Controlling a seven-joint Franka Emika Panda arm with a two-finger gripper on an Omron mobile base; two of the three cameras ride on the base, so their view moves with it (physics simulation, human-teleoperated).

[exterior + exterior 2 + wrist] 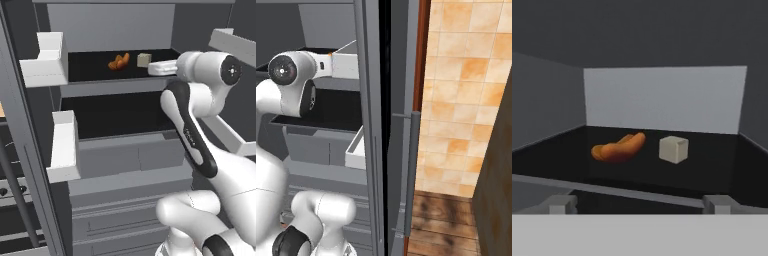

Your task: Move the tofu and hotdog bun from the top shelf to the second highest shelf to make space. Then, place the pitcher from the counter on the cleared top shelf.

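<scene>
Hand view: gripper (640, 204) is facing straight into the fridge at the level of the top shelf (712, 172), its jaws spread wide and holding nothing.
Left of the gripper's axis: hotdog bun (618, 147) is lying ahead and slightly left; an orange-brown, curved, lumpy piece whose long axis is slanting from near-left to far-right.
Right of the gripper's axis: tofu (673, 149) is sitting ahead and slightly right, just beside the bun but apart from it; a pale beige cube with one corner turned toward the fingers.
Deciding relation: both pieces are lying beyond the shelf's grey front edge, farther in than the fingertips (561, 203), so the next move is judged to be a forward reach, with the bun looking marginally closer to the centre line.
Left base view: gripper (161, 68) is hovering at the right end of the top shelf (90, 70), tofu (144, 59) just beyond it, bun (119, 61) farther on.
</scene>
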